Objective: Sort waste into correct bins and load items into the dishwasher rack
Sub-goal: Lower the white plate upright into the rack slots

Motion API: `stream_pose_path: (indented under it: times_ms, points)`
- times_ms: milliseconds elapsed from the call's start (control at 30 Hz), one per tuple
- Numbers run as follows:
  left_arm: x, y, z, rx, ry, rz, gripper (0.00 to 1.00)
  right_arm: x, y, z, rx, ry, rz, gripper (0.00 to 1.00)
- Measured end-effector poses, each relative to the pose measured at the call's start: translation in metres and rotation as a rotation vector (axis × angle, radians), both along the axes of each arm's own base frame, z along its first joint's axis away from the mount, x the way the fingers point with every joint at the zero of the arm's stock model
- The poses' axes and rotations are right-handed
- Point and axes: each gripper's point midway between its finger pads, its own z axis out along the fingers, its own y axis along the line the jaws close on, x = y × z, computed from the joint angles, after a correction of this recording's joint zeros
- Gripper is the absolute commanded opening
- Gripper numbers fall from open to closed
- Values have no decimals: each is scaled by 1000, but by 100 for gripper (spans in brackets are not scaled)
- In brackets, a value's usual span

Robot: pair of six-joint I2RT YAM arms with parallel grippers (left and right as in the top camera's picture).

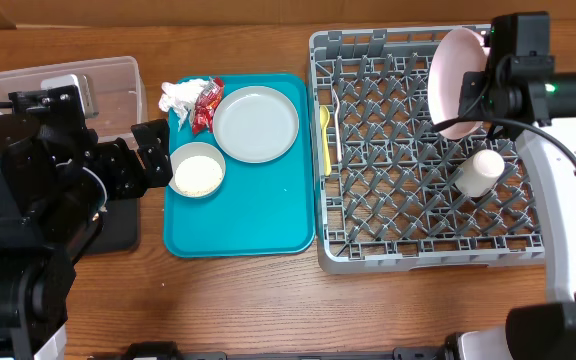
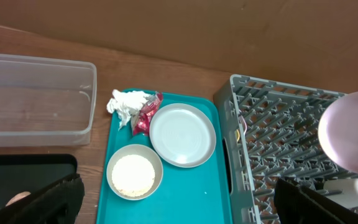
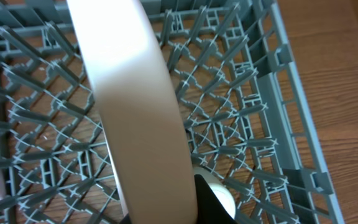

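My right gripper (image 1: pixel 480 90) is shut on the white-pink plate (image 1: pixel 452 80) and holds it on edge over the far right of the grey dishwasher rack (image 1: pixel 528 255); the plate crosses the right wrist view (image 3: pixel 135 118) as a band. A small white cup (image 1: pixel 480 172) lies in the rack. A yellow spoon (image 1: pixel 325 135) and white fork (image 1: pixel 335 110) lie along the rack's left side. My left gripper (image 1: pixel 153 155) is open beside the grey bowl of rice (image 1: pixel 197 170). The grey-blue plate (image 1: pixel 255 123), napkin (image 1: pixel 180 97) and red wrapper (image 1: pixel 206 104) sit on the teal tray (image 1: pixel 268 220).
The clear tub (image 1: pixel 118 85) stands at the far left, and the black tray (image 1: pixel 118 225) lies in front of it, mostly under my left arm. Bare wood runs along the front edge.
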Motion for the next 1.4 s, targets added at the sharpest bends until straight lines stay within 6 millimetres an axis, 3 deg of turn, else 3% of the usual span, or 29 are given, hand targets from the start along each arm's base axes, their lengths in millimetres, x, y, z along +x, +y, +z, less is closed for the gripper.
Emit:
stream_pose_path:
  times_ms: [100,433,833,1167,1400]
  points:
    - [0,0,0,0,0,0,100,6,-2,-14,-15,34,0,12]
    - [0,0,0,0,0,0,100,25,-5,-21,-89,31,78,12]
    - [0,0,0,0,0,0,100,24,-20,-25,-49,42,74,12]
    - [0,0,0,0,0,0,100,28,-16,-67,-16,151,75,11]
    - [0,0,0,0,0,0,100,27,-16,-67,-12,151,67,11]
